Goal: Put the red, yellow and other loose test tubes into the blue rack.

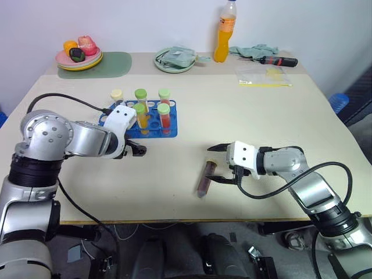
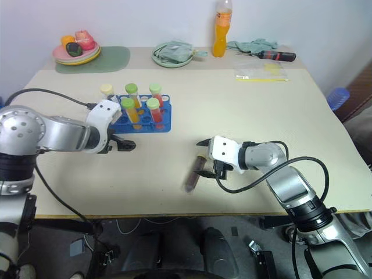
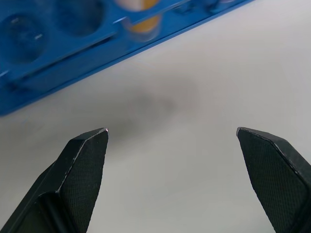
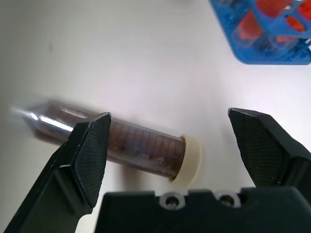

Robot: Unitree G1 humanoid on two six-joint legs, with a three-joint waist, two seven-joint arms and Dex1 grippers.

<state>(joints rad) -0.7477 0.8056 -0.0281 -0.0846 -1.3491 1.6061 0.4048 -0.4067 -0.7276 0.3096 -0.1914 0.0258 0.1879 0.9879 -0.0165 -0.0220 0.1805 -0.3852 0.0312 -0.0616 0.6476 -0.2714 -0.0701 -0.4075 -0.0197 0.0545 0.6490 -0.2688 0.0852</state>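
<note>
Closing on the dark brown tube (image 4: pixel 141 148) is the step in hand — it lies flat on the bench (image 1: pixel 279 122), between the right gripper (image 1: pixel 220 164)'s spread fingers. Centre it first, then squeeze mid-barrel. The left gripper (image 3: pixel 175 160), also spread, hovers beside the blue rack (image 1: pixel 125 129).

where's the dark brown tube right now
The dark brown tube lies flat on the table near its front edge, between the open fingers of the right hand, well apart from the blue rack.

Pale beige bench (image 1: pixel 244 116) with rounded corners, plain white wall (image 1: pixel 145 23) rising just behind its far edge, dark floor (image 1: pixel 174 250) beneath its near edge (cables lying there), blue object (image 1: pixel 339 102) beyond the right edge, even soft light
</note>
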